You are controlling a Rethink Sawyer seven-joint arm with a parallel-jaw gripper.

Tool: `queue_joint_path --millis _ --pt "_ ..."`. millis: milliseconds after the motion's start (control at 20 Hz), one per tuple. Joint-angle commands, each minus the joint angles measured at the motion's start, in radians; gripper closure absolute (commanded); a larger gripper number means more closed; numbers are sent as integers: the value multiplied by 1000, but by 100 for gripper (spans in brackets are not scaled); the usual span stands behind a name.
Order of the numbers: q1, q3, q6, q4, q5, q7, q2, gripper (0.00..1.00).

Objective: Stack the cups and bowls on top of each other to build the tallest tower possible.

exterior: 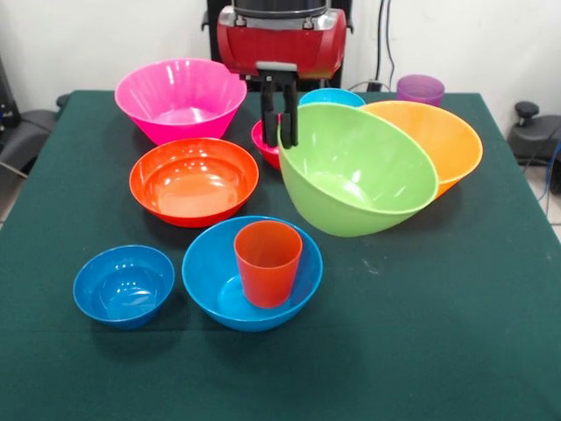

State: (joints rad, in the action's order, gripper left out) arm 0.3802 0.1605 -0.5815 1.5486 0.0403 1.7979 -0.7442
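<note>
Hand (280, 140) grips rim of tilted glossy lime-green plastic bowl (355, 175), mid-lift. Tower base, sky-blue bowl (219, 281) w/ orange-red cup (267, 261), sits nearer camera. Next: probably carry it over, centre it.

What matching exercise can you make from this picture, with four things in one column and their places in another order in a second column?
Things:
1. orange-red cup
2. lime green bowl
3. purple cup
4. dark blue bowl

Places:
A. standing alone at the near left of the table
B. upright inside the sky-blue bowl
C. tilted, held in the air by the gripper
D. at the far right, behind the orange bowl

Pairs: 1-B, 2-C, 3-D, 4-A
</note>
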Motion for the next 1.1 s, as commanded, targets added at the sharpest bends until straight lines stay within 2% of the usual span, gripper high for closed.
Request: queue_joint_path --millis 50,650,1100 --pt "24 140 -7 27 84 -136 75 100" --pt "94 203 15 41 141 -139 107 100" --pt "120 239 -10 40 162 -131 102 100"
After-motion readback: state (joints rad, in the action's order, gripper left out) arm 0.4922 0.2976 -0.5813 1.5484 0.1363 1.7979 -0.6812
